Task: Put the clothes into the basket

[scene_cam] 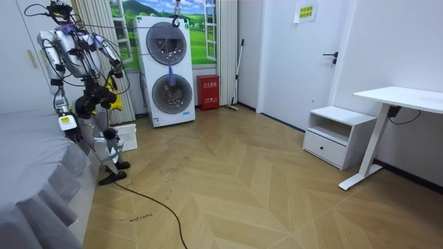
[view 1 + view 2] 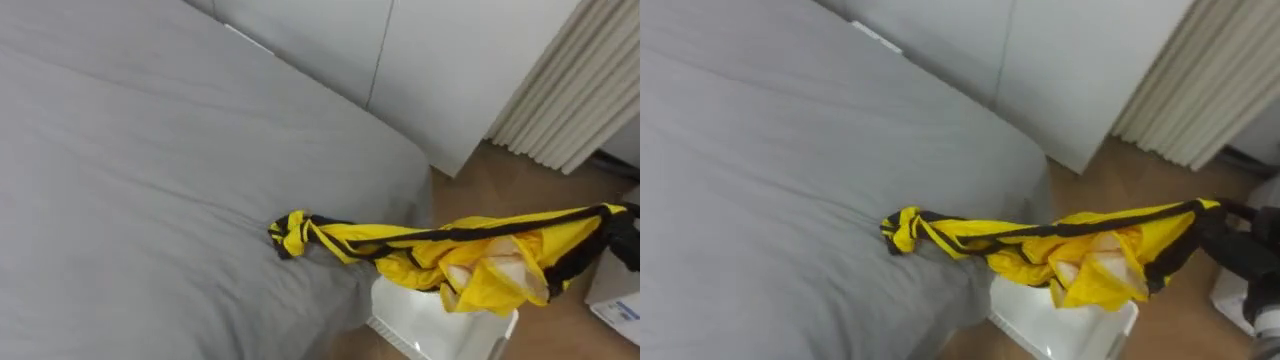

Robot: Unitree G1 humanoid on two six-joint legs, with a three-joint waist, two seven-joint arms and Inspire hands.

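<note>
White plastic basket stands on the floor at the near right, against the foot corner of the bed, and its rim is partly covered by cloth. Over it hangs a yellow garment with black trim, pulled out in a long band. The garment's knotted left end rests on the grey bed cover, its middle sags over the basket's opening, and its right end is raised. That end runs into the right hand, dark at the right edge, which is clamped on the cloth. In the room view the robot stands by the bed's corner, and its left hand hangs low beside the mattress; its fingers cannot be told. Beyond the bed are white cabinet doors, a pleated cream curtain and a wooden floor.
</note>
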